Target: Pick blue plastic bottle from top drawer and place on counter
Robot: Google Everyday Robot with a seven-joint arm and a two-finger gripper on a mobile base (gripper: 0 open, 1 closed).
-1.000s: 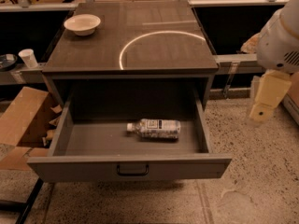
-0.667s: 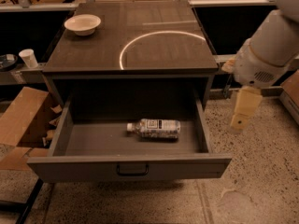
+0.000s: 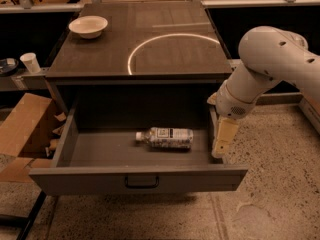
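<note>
While the small clear crinkled plastic bottle (image 3: pixel 165 138) with a white cap lies on its side in the middle of the wide grey metal drawer (image 3: pixel 140 180), the robot's cream-coloured gripper (image 3: pixel 220 151) hangs at the drawer's right wall. It points down, near the bottle but apart from it. It holds nothing; whether it is open or closed I cannot tell. I judge the step in hand is the approach. The next move calls for going left over the bottle, lowering into the drawer and grasping across its body. The flat dark counter (image 3: pixel 100 59) with a white arc waits above. The bottle's white label has a dark band; its writing is not readable.
</note>
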